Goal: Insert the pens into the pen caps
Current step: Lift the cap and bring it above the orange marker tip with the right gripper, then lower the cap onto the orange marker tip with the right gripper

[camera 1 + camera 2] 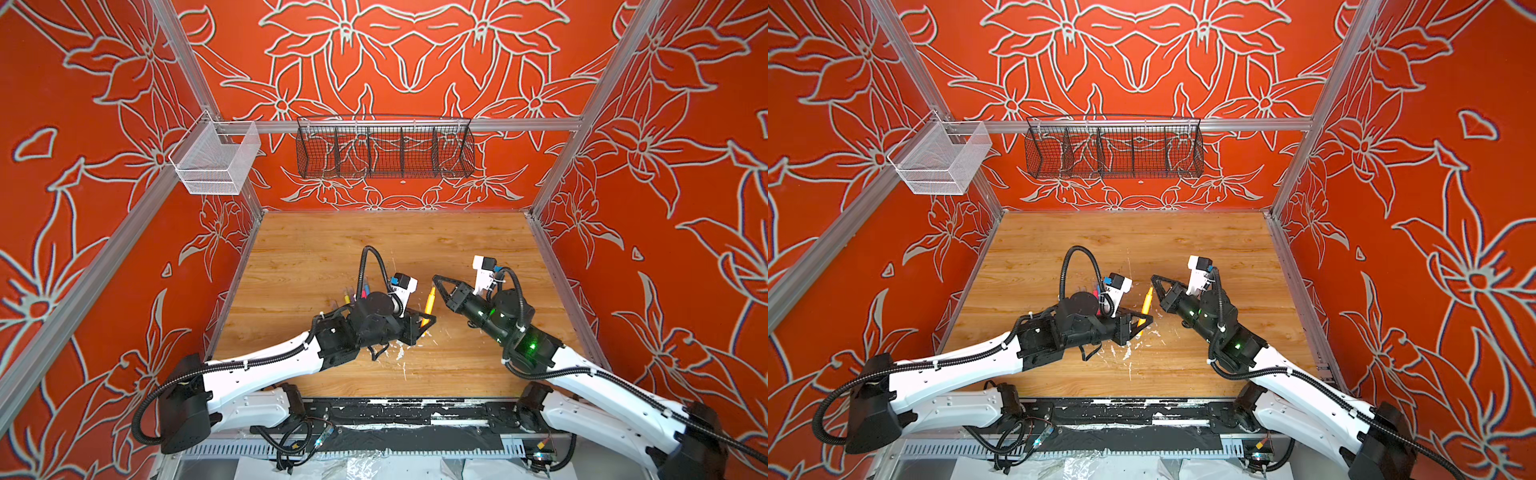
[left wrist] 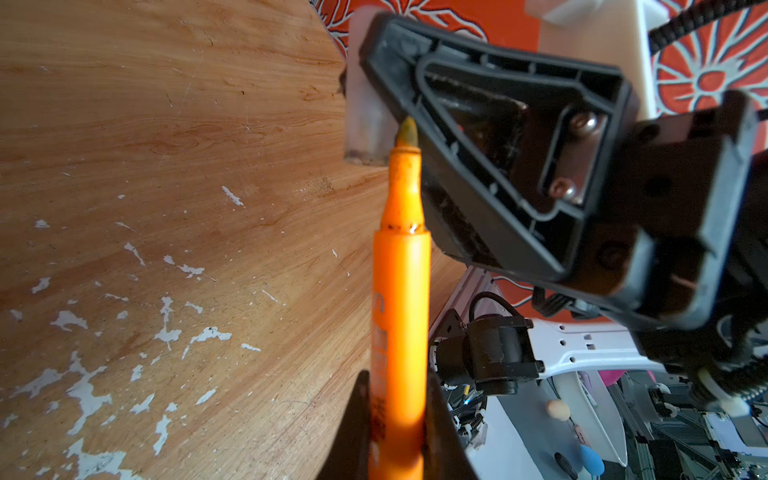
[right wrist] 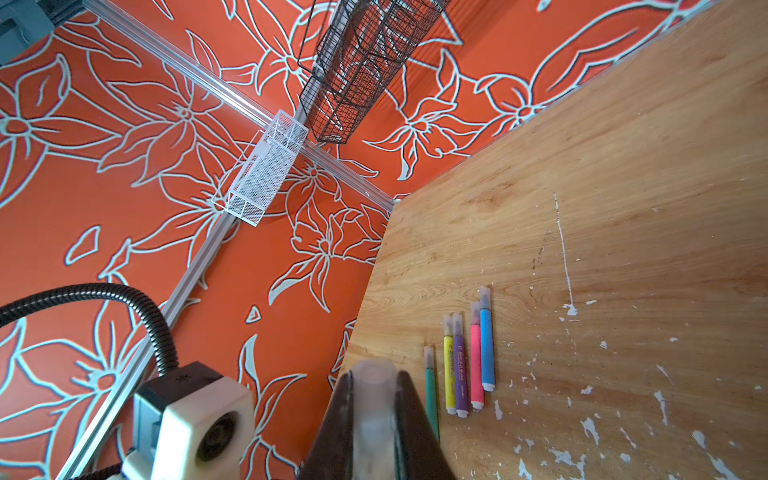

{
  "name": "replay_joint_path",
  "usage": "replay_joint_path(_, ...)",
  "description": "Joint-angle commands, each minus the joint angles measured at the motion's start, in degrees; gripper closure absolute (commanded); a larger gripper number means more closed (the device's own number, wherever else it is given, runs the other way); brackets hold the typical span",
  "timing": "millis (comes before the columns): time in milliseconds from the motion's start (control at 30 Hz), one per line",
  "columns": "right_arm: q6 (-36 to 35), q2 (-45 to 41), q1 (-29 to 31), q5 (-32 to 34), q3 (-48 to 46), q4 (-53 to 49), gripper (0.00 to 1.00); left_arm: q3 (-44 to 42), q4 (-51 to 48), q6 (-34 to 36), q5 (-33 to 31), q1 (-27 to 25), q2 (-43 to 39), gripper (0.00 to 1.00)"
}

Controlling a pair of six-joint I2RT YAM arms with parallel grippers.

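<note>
The left gripper (image 2: 395, 419) (image 1: 424, 323) is closed on the orange pen (image 2: 401, 299) (image 1: 429, 302), pinching the lower barrel between its two dark fingers. The rest of the barrel and the bare felt tip stick out past them. In both top views this pen points toward about 12 o'clock, leaning slightly to 1 o'clock, above the middle of the bench (image 1: 311, 249). The right gripper (image 3: 374, 384) (image 1: 436, 278) is closed on a cap (image 3: 374, 401) (image 2: 365, 104), a stubby clear-whitish tube clamped lengthwise between its fingers with the rounded end showing past them. In a top view the right gripper's tip sits just beside the pen tip, at about 1 o'clock from it. From the left wrist the pen tip lies right against the edge of the cap and the black finger, but whether they touch cannot be told, and the tip is not inside the cap. Five other pens (image 3: 459, 365) (image 1: 365, 289), green, yellow, purple, pink and blue, lie side by side on the bench at about 9 o'clock from the left gripper, each with a pale cap on, partly hidden by the left arm in both top views.
</note>
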Motion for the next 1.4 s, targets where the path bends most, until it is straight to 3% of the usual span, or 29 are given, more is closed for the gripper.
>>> replay_joint_path(0, 0.52, -0.9, -0.22, -0.67, 1.13, 1.17, 1.0, -0.02, -0.02, 0.87, 0.1, -0.12, -0.7, 1.0)
replay_joint_path(500, -1.61, -0.74, -0.3, 1.38, 3.88, 0.15, 1.0, -1.09, 2.18, -0.29, 1.97, -0.11, -0.43, 1.0)
replay_joint_path(1367, 0.24, -1.84, -0.46, -3.35, -0.76, 1.77, 1.0, -1.31, 3.06, 0.28, 0.9, -0.12, -0.96, 1.0)
